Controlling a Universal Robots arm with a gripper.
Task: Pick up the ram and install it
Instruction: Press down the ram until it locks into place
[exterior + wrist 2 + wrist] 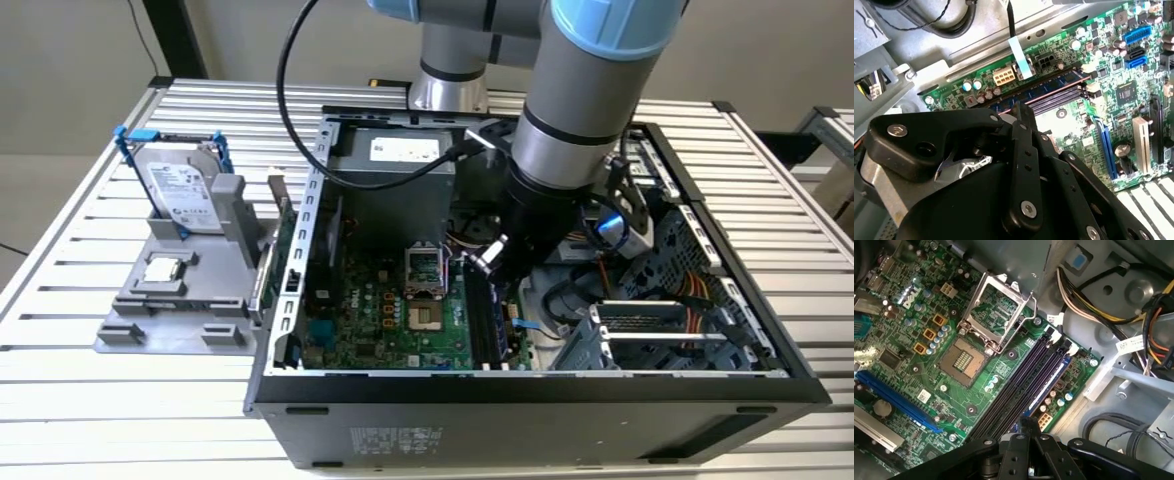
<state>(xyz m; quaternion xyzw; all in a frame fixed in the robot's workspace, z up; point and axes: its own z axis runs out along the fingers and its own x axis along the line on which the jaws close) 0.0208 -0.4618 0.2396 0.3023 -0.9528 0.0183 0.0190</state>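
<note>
Exterior view: the gripper (pixel 491 258) reaches down into the open computer case (pixel 534 385) on the slatted table (pixel 80 400), right above the motherboard's (pixel 380 320) memory slots (pixel 483 320). In the second wrist view the ram (pixel 1054 86) lies seated in the outermost slot, a dark blue-green stick running along the board's edge, with the jaws drawn together just above one end of it; they look closed on nothing, though the tips are partly hidden. The first wrist view shows the long black slots (pixel 1021 385) beside the open CPU socket (pixel 965 357). Such a stick is light and stiff but fragile: I judge it best held by its long edges, clear of chips and contacts, and pressed evenly.
</note>
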